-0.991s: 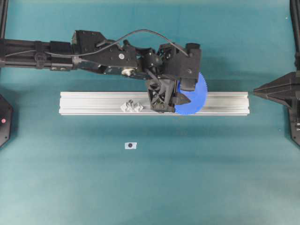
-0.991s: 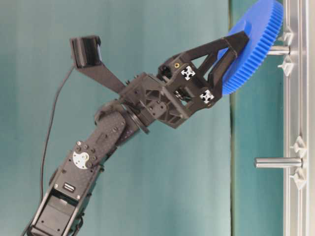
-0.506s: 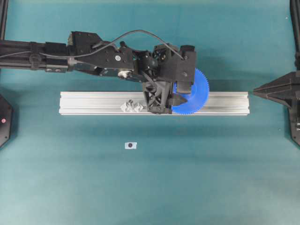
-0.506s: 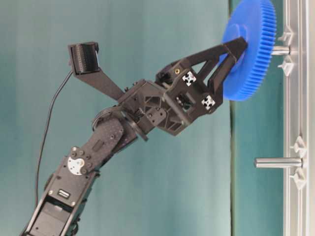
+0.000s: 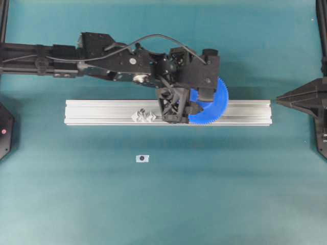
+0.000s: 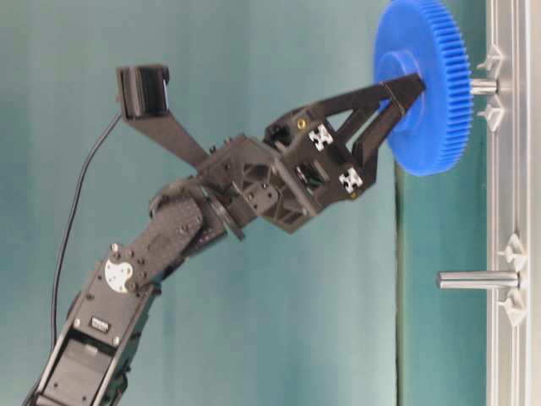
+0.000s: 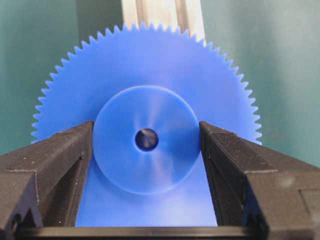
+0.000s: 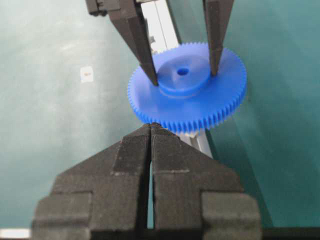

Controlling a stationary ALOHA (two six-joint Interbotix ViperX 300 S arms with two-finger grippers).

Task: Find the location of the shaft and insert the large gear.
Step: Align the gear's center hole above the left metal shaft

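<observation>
While gripped by left hand: large gear, bore along shaft.

A rail lies across the middle of the worktop, running left to right in the overhead view. The large gear sits over the rail's right half, overhanging both its edges, with the left end effector at its left side, fingers on either side of the hub. Left of them, a bracket pair sits on the rail. A small tag lies alone on the worktop in front of the rail. The right end effector stands off the rail's right end.
</observation>
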